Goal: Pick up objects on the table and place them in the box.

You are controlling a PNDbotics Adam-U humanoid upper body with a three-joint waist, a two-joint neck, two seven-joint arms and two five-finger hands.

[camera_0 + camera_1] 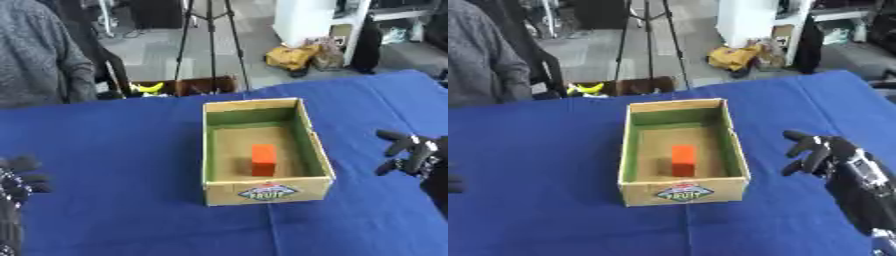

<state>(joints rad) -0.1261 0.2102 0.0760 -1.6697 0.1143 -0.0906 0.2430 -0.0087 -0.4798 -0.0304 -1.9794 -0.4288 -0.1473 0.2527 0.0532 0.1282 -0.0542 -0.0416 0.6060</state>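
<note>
Since the orange block [263, 159] already lies inside the box [312, 135], on its floor toward the near end, we see nothing of the task left on the blue bench [122, 150] within either hand's reach.

Right hand [822, 152]: fingers spread and slightly bent, holding nothing, hanging just off the box's right wall, apart from it. From this hand the block lies to its left, across that wall and lower down, on the floor of the box.

Left hand [19, 176]: shows at the lower-left edge, fingers bent but relaxed, gripping nothing, well apart from the box. From it the block is far off to the right, beyond the near-side wall.

Block is roughly cube-shaped, with no clear long axis. It stands clear of both side walls, about midway between them.

Our judgement: right hand is clearly the nearer of the two to box and block. If another item turns up, the drop comes in from the right, over that wall, into the free floor behind the block. If nothing more is on the bench, we'd call the placing done. We can't tell from these views whether anything sits outside the frame.
</note>
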